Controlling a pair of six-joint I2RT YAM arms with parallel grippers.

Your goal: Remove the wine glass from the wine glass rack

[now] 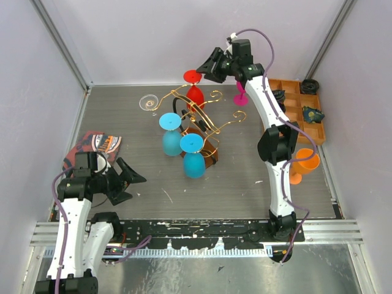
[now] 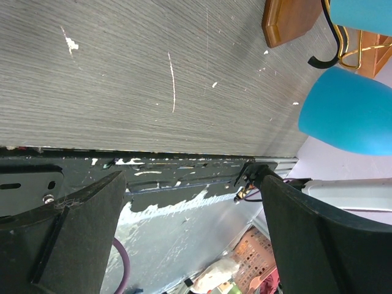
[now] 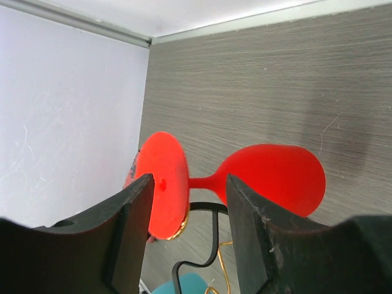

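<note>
The gold wire wine glass rack [image 1: 202, 116] stands on its brown wooden base [image 1: 208, 153] mid-table. A red wine glass [image 1: 195, 92] hangs upside down from its far arm, and two blue glasses [image 1: 171, 133] [image 1: 193, 158] hang on the near side. My right gripper [image 1: 207, 66] is open right beside the red glass's foot. In the right wrist view the foot [image 3: 162, 184] and stem lie between the open fingers [image 3: 131, 226], with the bowl [image 3: 275, 177] beyond; I cannot tell whether they touch. My left gripper [image 1: 127, 182] is open and empty, low at the near left.
A clear glass [image 1: 148, 102] hangs from the rack's left arm and a magenta glass [image 1: 240, 95] is right of the rack. An orange glass [image 1: 303, 164] sits by the right arm. The orange compartment tray [image 1: 294, 86] is at the far right. A patterned bag [image 1: 98, 144] lies at the left.
</note>
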